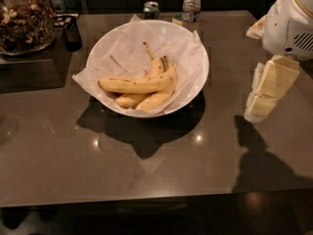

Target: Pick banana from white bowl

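Observation:
The white bowl (pixel 203 78), wide and lined with crinkled white paper, stands on the dark table at centre back. Three yellow bananas (pixel 142 85) lie in it, stems pointing to the back. My gripper (pixel 260 110) hangs down at the right, cream-coloured under the white arm housing (pixel 289 23). It is to the right of the bowl, apart from it and above the table, holding nothing that I can see.
A glass jar of nuts (pixel 24 19) stands at the back left with a black object (pixel 72 33) beside it. A can (pixel 151 9) and a water bottle (pixel 191 5) stand behind the bowl. The table's front edge (pixel 146 199) runs across the bottom.

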{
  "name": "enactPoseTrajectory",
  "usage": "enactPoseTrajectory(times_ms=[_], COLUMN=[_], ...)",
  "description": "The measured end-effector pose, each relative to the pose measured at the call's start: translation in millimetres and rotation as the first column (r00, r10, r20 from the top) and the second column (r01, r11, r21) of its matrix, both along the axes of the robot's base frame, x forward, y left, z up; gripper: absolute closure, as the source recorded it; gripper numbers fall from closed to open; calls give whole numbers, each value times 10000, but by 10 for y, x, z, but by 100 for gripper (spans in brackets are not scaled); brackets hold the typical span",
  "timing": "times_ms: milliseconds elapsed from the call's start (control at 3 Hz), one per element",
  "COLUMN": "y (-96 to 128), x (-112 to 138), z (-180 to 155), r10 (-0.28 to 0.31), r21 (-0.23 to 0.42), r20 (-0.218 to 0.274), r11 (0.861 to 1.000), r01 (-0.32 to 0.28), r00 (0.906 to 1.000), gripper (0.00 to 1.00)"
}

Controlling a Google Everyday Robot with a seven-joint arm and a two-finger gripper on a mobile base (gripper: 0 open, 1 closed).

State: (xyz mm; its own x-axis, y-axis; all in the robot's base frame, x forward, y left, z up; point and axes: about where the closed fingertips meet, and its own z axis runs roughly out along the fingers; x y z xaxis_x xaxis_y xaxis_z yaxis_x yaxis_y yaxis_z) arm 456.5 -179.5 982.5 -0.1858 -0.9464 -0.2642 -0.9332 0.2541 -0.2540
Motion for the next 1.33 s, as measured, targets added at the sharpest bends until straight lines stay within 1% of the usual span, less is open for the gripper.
enactPoseTrajectory(times_ms=[333, 667, 1000, 1333], y=[383, 810, 1150, 1164], x=[170, 364, 479, 491], z=[-46, -130, -233, -233], r10=[1040, 2276, 3245, 3240], r21=[574, 1144, 1521, 1530], r20=[-86, -394, -751, -705], r11=[9930, 9683, 9382, 9381], r01=[-1034, -2219, -3108, -3107], r00=[9945, 9730, 9429, 9434], gripper=[0, 0, 0, 0])
